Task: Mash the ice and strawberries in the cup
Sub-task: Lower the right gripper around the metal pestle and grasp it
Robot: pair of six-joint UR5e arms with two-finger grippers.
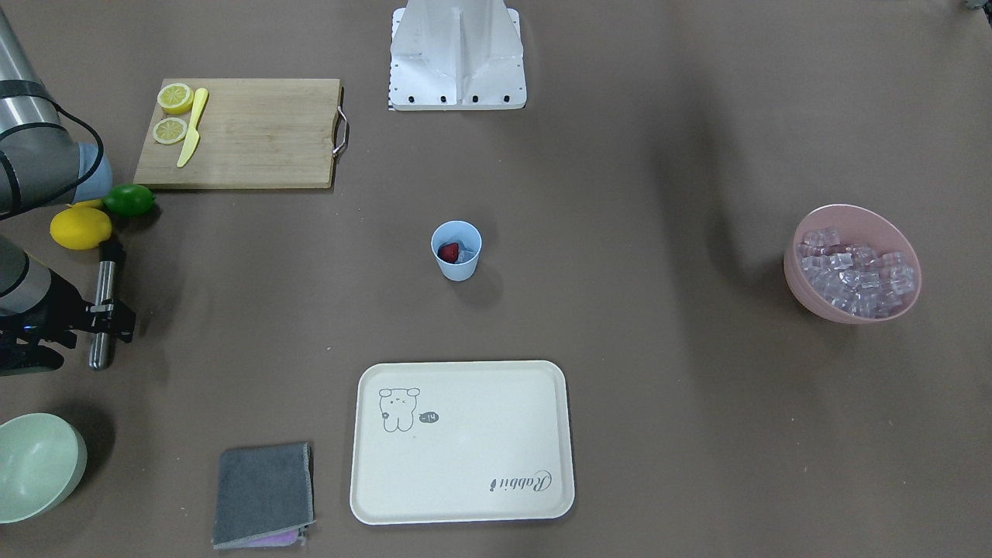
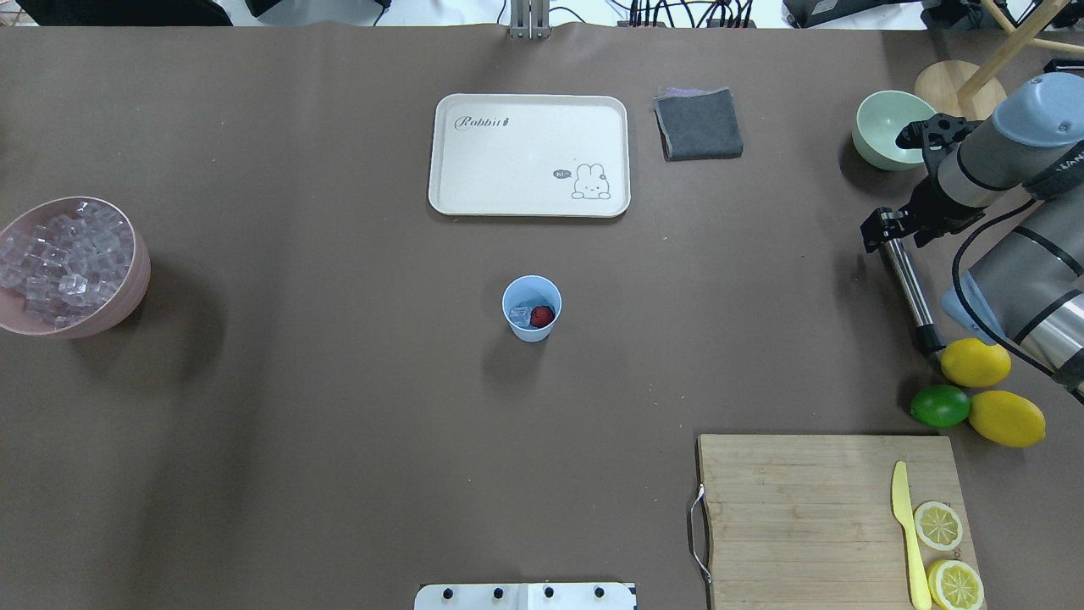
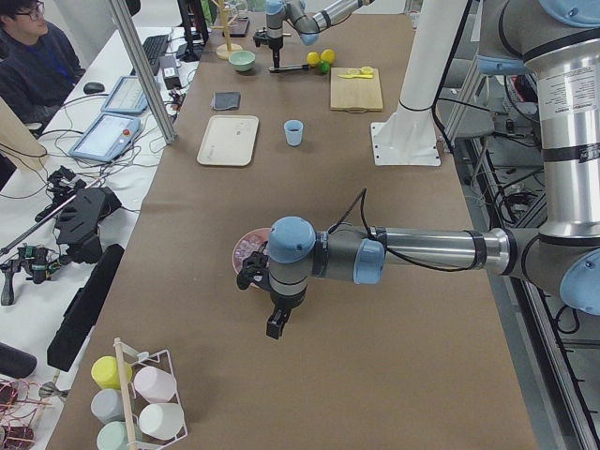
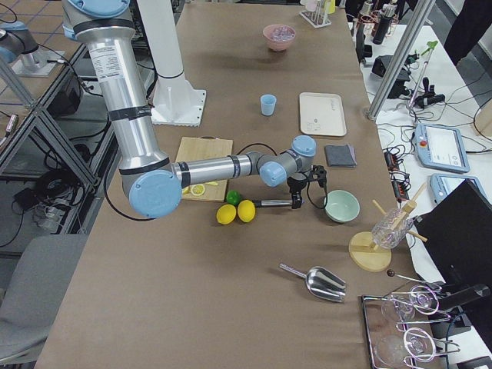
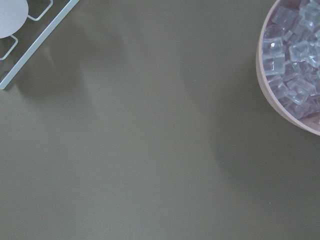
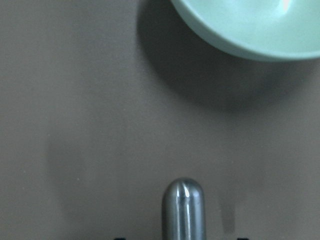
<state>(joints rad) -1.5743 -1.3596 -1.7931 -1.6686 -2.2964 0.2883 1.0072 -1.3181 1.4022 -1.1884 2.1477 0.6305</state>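
So the loading part looks done: the cup (image 2: 532, 308) sits mid-table, well off to the side of the right gripper (image 2: 886, 230), with the strawberry (image 2: 542, 316) and a bit of ice (image 2: 519, 316) already inside. Right gripper is closing round one end of the metal muddler (image 2: 910, 293), which looks level just over the table, pale green bowl (image 2: 889, 127) just beyond it. Mashing itself hasn't started imo. Left gripper (image 3: 275, 323) only shows from the side, near the pink bowl (image 2: 127, 296), can't tell if it's open

- "Rabbit" in script, printed at one corner of the cream tray (image 2: 474, 182).
- A small dark speech bubble beside the tray's rabbit drawing (image 2: 591, 183), too small to read.
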